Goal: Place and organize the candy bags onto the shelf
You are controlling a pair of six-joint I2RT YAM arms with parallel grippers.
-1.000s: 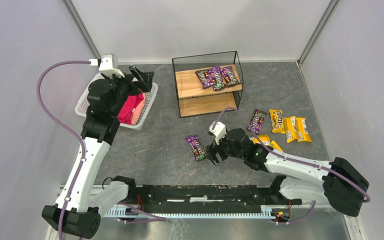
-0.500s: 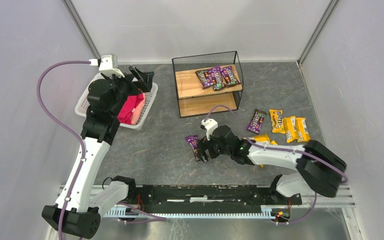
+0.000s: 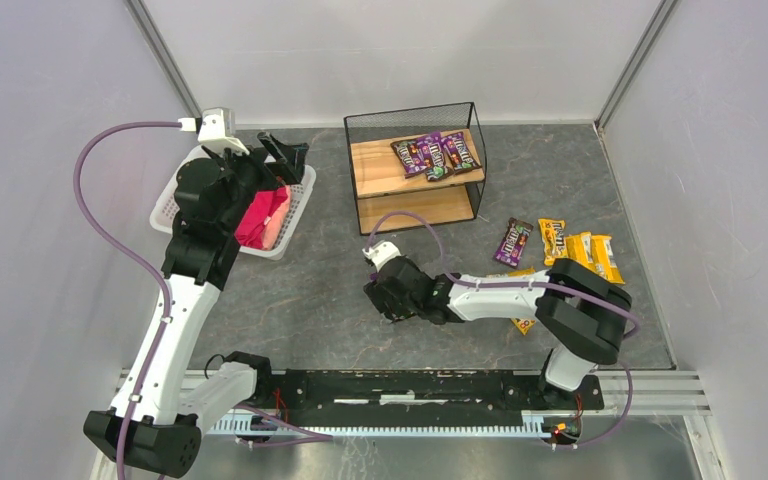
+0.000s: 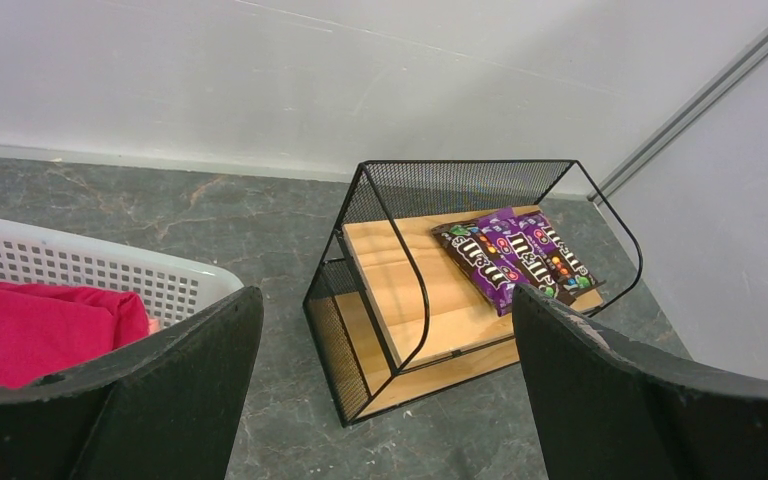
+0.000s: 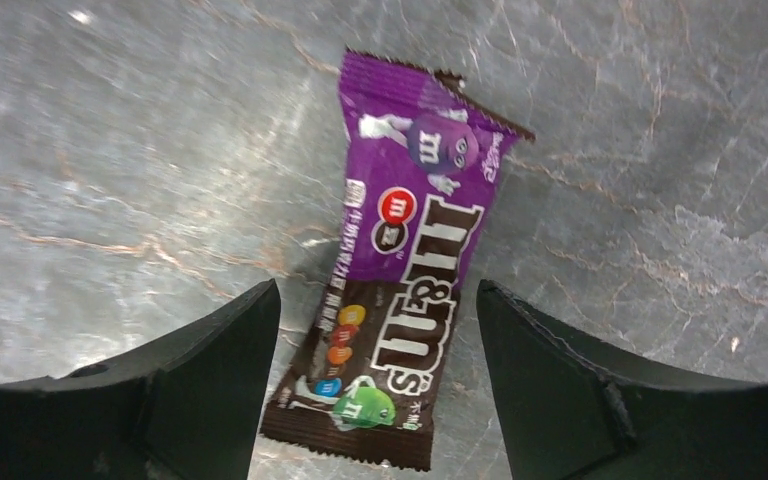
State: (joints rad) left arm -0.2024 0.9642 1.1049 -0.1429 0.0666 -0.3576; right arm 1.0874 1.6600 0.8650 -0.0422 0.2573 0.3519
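Note:
A purple candy bag (image 5: 400, 290) lies flat on the grey table. My right gripper (image 5: 375, 300) hangs over it, open, with one finger on each side of the bag's lower half and no contact that I can see. In the top view the right gripper (image 3: 385, 295) covers that bag. The shelf (image 3: 390, 172) stands at the back centre with three purple bags (image 3: 435, 153) on its upper board. My left gripper (image 3: 285, 155) is open and empty above the basket, facing the shelf (image 4: 430, 320) and its purple bags (image 4: 515, 255).
A white lattice basket (image 3: 173, 197) with a pink-red bundle (image 3: 263, 215) sits at the left. Right of the shelf lie a purple bag (image 3: 513, 242) and several yellow bags (image 3: 580, 255). More yellow bags (image 3: 523, 274) are partly under the right arm.
My right arm has moved slightly left and down, so its open jaws now straddle the lone purple bag. The jaws have narrowed slightly. The left arm has stayed still.

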